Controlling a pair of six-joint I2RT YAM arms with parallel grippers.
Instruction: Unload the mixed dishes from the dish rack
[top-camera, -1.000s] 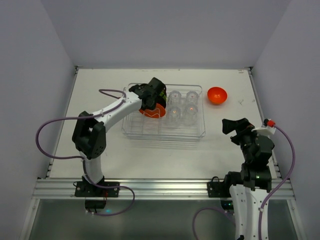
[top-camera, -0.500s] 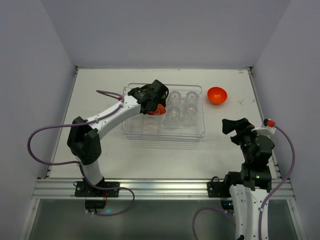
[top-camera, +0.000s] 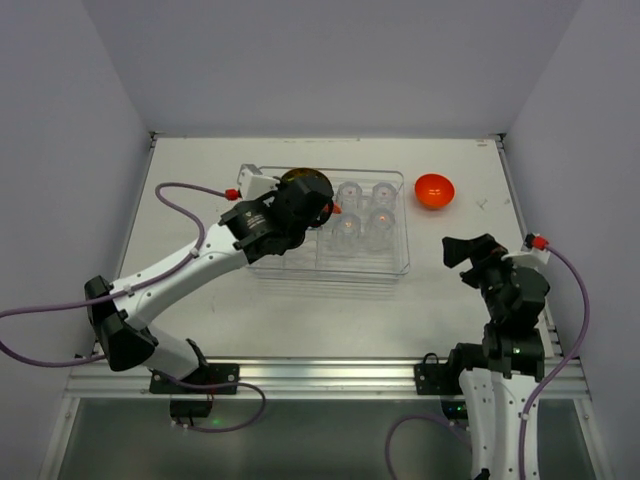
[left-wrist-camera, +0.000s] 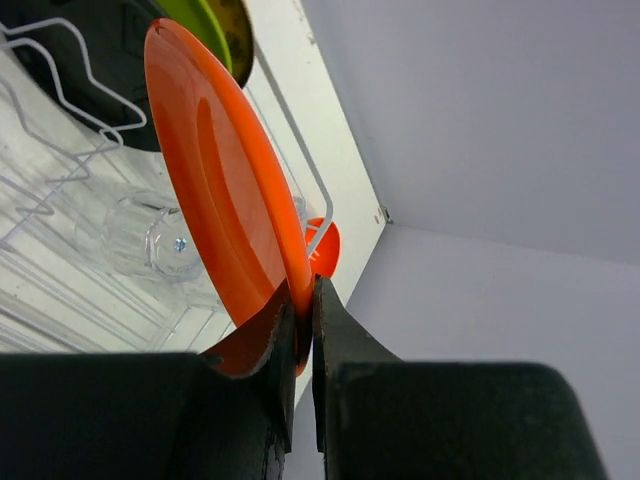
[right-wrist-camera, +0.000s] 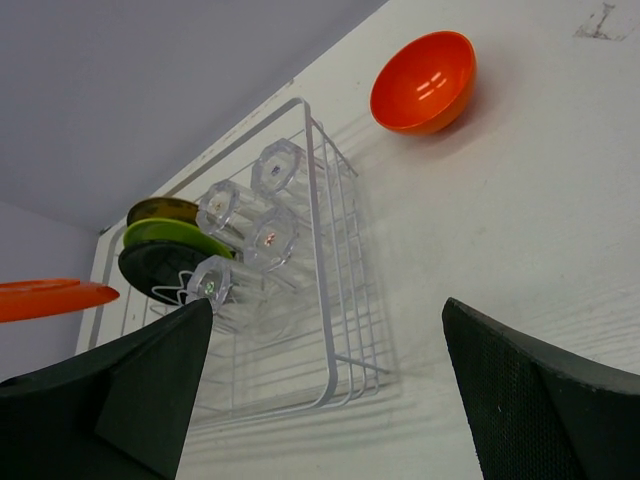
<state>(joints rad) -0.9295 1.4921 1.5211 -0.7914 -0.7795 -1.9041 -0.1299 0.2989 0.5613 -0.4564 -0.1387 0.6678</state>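
- One left gripper, jaws clenched on the rim of a glossy round orange plate, held on edge over the rack's left end, likely to clear the wire dividers.
- One large white wire dish rack; black round plate, green round plate and patterned yellow round plate stand slotted inside.
- Four small clear glasses, grouped at the rack's right end.
- One small glossy orange bowl, on the white table right of the rack, apparently unloaded.
- One right gripper, jaws spread wide, empty.

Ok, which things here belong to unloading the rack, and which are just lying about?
Belong: dish rack; orange plate, gripped by the left end effector; black plate, green plate, yellow plate and four clear glasses in the rack; orange bowl on the table.
Just there: table; aluminium rail.
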